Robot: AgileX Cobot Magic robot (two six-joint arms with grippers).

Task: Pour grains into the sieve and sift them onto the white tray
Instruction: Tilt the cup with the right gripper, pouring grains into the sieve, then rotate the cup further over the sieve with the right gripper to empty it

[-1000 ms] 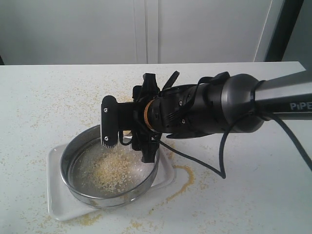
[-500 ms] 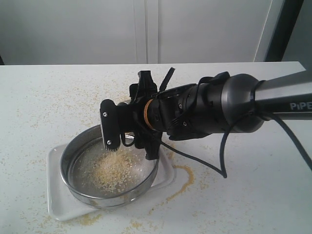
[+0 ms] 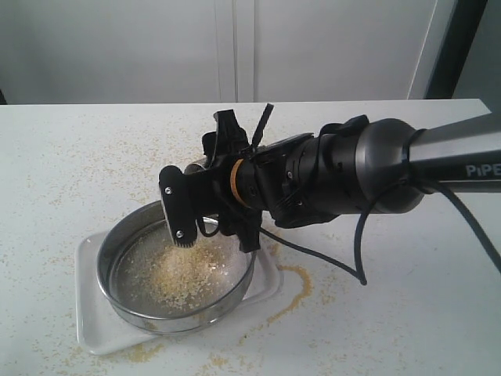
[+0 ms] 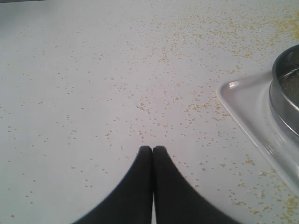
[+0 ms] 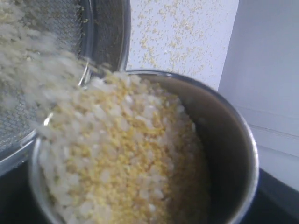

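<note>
My right gripper is shut on a small steel cup and holds it tipped over the sieve. Grains, yellow and off-white, fill the cup and slide over its lip in a blurred stream onto the mesh of the sieve. A heap of grains lies in the sieve, which sits on the white tray. In the exterior view the gripper hides most of the cup. My left gripper is shut and empty, over bare table away from the tray and sieve.
Loose grains are strewn over the white table, with a thicker curved spill just right of the tray. The right arm's black cable loops down near the table. A white panelled wall stands behind.
The right wrist has rolled further and lifted slightly, tipping the cup more steeply. Grains keep falling into the sieve.
</note>
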